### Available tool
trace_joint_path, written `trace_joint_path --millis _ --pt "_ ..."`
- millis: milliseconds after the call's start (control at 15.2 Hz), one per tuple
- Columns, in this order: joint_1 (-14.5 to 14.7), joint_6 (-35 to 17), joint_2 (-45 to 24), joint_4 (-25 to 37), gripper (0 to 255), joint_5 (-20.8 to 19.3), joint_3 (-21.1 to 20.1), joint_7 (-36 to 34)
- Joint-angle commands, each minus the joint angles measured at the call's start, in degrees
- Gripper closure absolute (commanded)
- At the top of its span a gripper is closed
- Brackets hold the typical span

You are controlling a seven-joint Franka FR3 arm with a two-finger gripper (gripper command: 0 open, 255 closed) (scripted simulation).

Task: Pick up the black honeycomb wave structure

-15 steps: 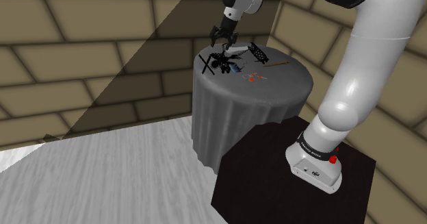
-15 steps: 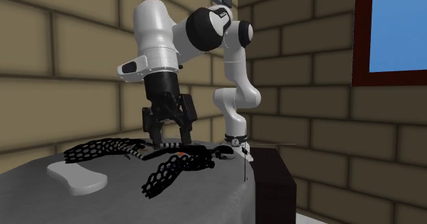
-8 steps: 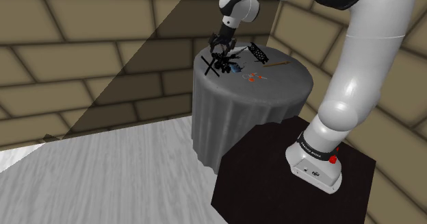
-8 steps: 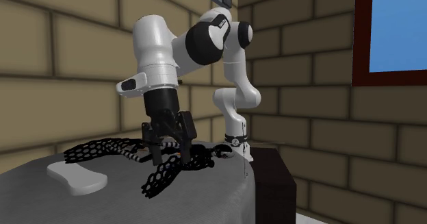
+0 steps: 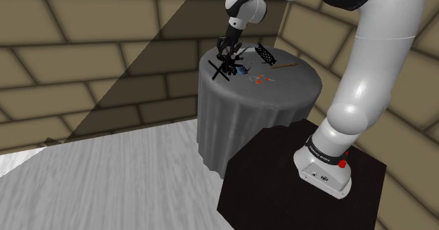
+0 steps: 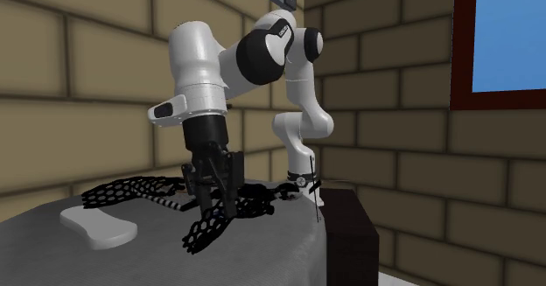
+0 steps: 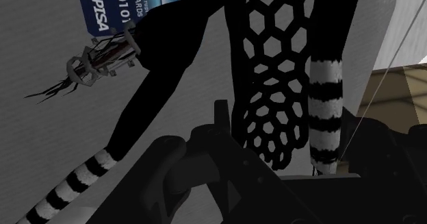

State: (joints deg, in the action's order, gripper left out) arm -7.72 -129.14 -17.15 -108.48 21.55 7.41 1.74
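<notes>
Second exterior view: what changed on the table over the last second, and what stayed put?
The all-black two-finger gripper came down from above the table until it reached the black honeycomb wave structure lying on the grey cloth-draped round table. The honeycomb piece and the white flat rounded object have not shifted, and nothing is lifted yet.

blue card (image 7: 126, 3): cut by edge | honeycomb structure (image 7: 274, 85): partly cut off | red bits (image 5: 259, 80): unidentifiable

honeycomb wave structure (image 7: 270, 85) | black hexagon lattice | lying flat | on grey table (image 6: 262, 258)
</notes>
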Motion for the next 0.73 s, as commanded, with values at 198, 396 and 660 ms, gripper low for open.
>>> trace_joint_path --millis 198,396,660 --pt "0.1 0.7 0.4 0.3 255 -0.3 0.1 -0.4" --pt "0.1 2.5 1.5 1.2 255 -0.9 0.3 -1.1" --pt "0.2 5.1 2.8 2.5 255 -1.7 0.5 -2.1"
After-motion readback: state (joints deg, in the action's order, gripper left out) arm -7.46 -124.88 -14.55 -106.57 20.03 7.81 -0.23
